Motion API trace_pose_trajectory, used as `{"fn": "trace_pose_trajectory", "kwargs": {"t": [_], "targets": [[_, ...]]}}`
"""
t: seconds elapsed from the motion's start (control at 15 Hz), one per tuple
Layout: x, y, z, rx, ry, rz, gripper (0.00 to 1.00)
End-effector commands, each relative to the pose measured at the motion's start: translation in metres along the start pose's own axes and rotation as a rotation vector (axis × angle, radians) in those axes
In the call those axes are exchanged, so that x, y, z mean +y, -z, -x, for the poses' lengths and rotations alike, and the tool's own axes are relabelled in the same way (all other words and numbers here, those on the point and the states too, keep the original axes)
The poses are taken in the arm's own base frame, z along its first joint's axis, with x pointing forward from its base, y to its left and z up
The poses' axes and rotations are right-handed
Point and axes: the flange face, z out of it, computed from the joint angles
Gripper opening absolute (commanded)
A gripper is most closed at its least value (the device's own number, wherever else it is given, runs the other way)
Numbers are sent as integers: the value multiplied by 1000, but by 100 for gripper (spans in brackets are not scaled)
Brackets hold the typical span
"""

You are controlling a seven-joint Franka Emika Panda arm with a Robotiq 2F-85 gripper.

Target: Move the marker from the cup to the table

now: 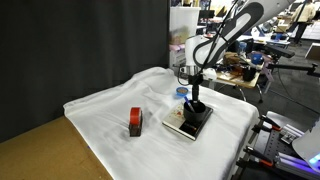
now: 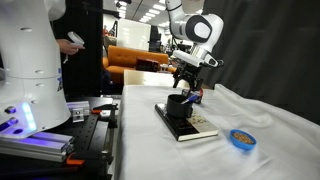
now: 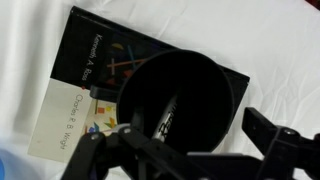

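Hovering with fingers (image 3: 270, 135) spread and empty, directly over the cup (image 3: 200, 85) on a book (image 3: 100, 60) on the tabletop (image 1: 30, 150). Marker (image 3: 168, 122) slanted inside. Seemingly approach step. Next: lower, straddle marker, clench, lift clear.

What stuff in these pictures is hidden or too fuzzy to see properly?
- In the wrist view, the marker is only a pale streak inside the dark cup; shadow hides the rest.
- In the wrist view, the cup covers part of the book.
- In an exterior view, the red-and-black object is too small to identify.
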Motion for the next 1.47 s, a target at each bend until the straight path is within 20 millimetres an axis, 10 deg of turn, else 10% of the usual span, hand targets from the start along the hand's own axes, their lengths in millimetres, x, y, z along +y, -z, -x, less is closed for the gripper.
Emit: {"fn": "trace_pose_trajectory", "kwargs": {"t": [0.0,1.4], "targets": [[3,-2,-4,1,14,6,100],[22,-39,-29,-40,37,3,100]]}}
